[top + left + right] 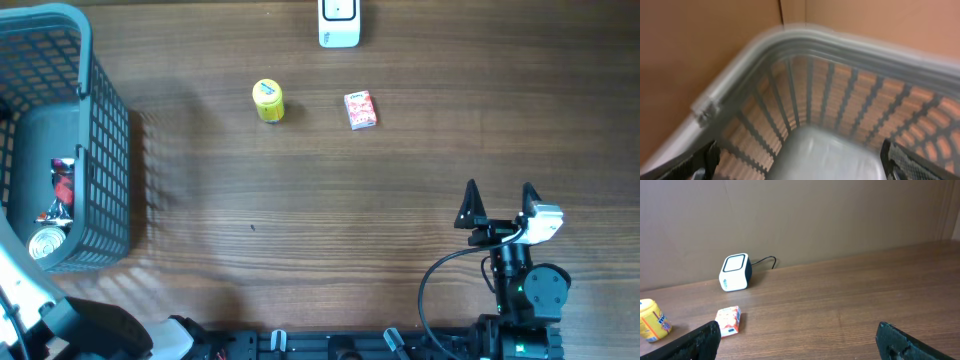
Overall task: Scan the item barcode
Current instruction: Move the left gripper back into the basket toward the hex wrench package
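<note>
The white barcode scanner (pixel 339 22) stands at the table's far edge, its window facing me; in the right wrist view the scanner (pixel 735 272) sits against the wall with its cable behind it. A small red-and-white box (pixel 360 110) (pixel 729 320) lies flat in front of it, and a yellow can (pixel 268 101) (pixel 651 320) lies to its left. My right gripper (pixel 499 190) (pixel 797 332) is open and empty near the front right, pointing at them from far off. My left gripper (pixel 800 159) is open and empty above the inside of the grey basket (pixel 840 42).
The grey mesh basket (pixel 100 100) fills the left side of the table. A red packet (pixel 63 185) and a metal tin (pixel 45 243) lie in it. Bare wooden tabletop separates the right gripper from the box.
</note>
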### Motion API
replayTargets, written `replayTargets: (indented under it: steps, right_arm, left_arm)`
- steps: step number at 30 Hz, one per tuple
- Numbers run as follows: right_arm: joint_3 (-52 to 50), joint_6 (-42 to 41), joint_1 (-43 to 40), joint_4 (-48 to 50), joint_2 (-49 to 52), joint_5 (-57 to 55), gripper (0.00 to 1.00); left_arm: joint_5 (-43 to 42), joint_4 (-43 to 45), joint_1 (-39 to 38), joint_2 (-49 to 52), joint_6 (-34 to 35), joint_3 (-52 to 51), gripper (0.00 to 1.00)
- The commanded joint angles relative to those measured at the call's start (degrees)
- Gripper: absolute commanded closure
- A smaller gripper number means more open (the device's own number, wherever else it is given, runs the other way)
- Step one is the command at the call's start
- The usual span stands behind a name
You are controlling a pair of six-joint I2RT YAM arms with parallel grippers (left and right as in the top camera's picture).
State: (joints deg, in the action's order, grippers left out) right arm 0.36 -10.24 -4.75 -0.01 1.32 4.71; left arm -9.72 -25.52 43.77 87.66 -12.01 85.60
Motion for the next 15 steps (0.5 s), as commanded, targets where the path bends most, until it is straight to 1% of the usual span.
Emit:
replayTargets:
  steps: [1, 3, 7, 11, 15]
  right_arm:
    - [-0.07, -0.42, 0.28, 0.17, 0.09, 0.00, 0.00]
    - [-0.07, -0.42, 0.28, 0.17, 0.09, 0.00, 0.00]
    - [-0.07, -0.42, 0.28, 0.17, 0.09, 0.00, 0.00]
    - [-0.07, -0.42, 0.31, 0.17, 0.09, 0.02, 0.00]
    - [-0.07, -0.42, 0.28, 0.17, 0.09, 0.00, 0.00]
  left_arm:
    - [0.74, -0.09, -1.05, 0.74, -4.13, -0.44, 0.00]
    - [0.57, 0.76, -0.90, 0.74, -2.47, -0.44, 0.00]
    - [-0.26, -2.40, -0.90, 0.46, -1.22, -0.66, 0.00]
    - [-1.16, -3.23, -1.29, 0.07, -1.03, -1.77, 0.00]
    - [-1.16, -2.38, -1.33, -2.40, -1.03, -2.16, 0.00]
